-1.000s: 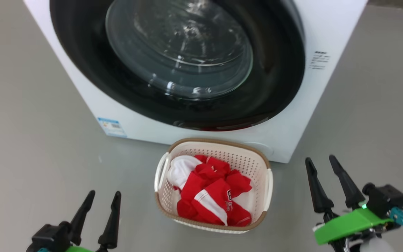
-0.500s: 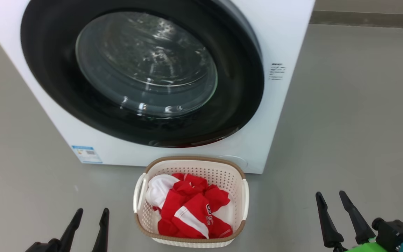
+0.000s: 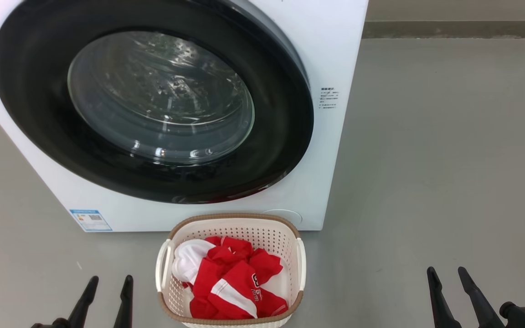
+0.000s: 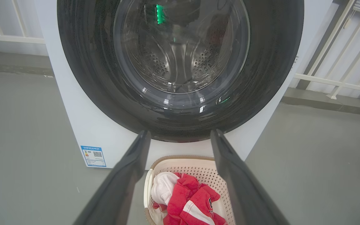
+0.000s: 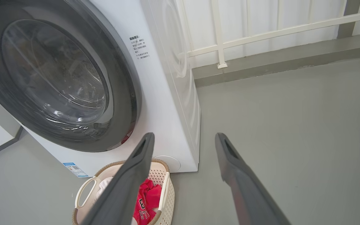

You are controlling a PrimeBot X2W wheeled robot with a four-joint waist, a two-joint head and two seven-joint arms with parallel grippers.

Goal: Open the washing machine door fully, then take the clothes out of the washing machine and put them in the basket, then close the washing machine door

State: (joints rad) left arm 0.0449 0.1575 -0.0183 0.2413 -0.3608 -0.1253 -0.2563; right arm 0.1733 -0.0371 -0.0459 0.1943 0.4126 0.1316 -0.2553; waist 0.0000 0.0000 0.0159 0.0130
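Observation:
The white washing machine (image 3: 335, 50) stands on the floor, and its round black-rimmed door (image 3: 280, 136) lies flat against its front. Through the glass I see the steel drum (image 4: 180, 59). The cream basket (image 3: 233, 217) sits on the floor just before the machine and holds the red and white clothes (image 3: 226, 282). My left gripper (image 3: 111, 279) is open, low at the basket's left. My right gripper (image 3: 446, 271) is open too, well to the basket's right. From the left wrist, the open left gripper (image 4: 180, 132) points at the door (image 4: 86, 78) above the basket (image 4: 186, 165). The open right gripper (image 5: 184, 136) points at the machine's right corner.
Grey floor (image 3: 449, 159) spreads wide to the right of the machine. A low kerb (image 3: 449, 29) and a white railing (image 5: 261, 31) run behind it. A small blue label (image 3: 90, 220) marks the machine's lower left front.
The head camera has moved, so the machine and basket sit further left and lower in the picture. Both grippers show lower at the bottom edge, still open.

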